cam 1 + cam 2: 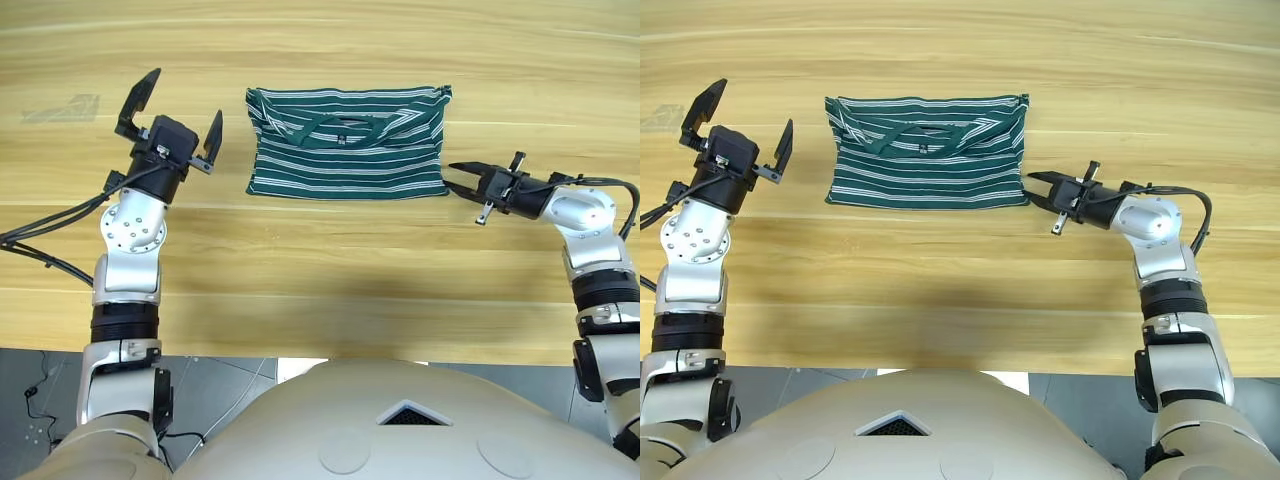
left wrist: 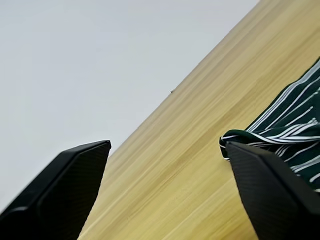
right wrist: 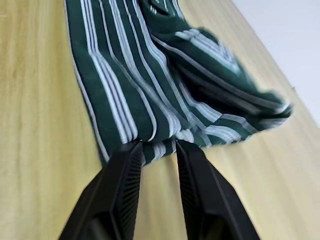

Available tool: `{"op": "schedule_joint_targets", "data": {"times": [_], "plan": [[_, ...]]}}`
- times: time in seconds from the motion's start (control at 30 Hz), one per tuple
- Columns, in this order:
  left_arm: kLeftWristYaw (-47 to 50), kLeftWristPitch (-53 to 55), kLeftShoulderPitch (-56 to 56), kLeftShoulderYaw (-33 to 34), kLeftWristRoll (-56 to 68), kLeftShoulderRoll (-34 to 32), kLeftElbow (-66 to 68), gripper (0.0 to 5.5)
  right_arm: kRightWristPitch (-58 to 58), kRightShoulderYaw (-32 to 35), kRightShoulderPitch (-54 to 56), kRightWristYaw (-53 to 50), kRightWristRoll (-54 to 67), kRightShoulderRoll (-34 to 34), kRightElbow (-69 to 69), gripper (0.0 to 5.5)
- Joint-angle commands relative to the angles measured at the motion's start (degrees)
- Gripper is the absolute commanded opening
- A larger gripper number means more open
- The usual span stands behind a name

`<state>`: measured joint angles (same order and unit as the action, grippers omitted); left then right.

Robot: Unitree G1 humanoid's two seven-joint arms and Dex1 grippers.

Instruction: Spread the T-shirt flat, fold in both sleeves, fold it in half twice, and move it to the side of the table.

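T-shirt lies between the pincers on the table. Sleeves are in and it looks halved once; second fold and the move aside remain. Right pincer: narrow gap, empty, tips at the shirt corner. Left pincer: wide open, empty.

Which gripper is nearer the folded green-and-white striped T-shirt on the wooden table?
Right. The right gripper sits at the striped T-shirt's near right corner, fingertips at its hem. The left gripper is open off the shirt's left edge, bare wooden table between.
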<state>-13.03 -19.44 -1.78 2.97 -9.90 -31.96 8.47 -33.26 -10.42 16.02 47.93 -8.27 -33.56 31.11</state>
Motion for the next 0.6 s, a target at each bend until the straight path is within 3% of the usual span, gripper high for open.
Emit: {"op": "schedule_joint_targets", "data": {"times": [0.03,0.37,0.6], "plan": [[-0.8,2.1,0.6,-2.1,-1.5,1.2,-2.8,4.28,-0.6,-3.2,3.3,-5.0,-5.4,2.7,1.4,1.24],[-1.1,2.2,0.3,-6.6,-4.0,3.4,-1.2,4.28,-0.8,-6.3,8.1,-7.3,-7.5,5.3,6.3,1.24],[-1.4,2.5,1.8,-6.0,-4.9,2.2,-3.3,4.28,-0.3,-12.1,6.6,0.5,-11.2,-0.4,11.5,1.24]]}}
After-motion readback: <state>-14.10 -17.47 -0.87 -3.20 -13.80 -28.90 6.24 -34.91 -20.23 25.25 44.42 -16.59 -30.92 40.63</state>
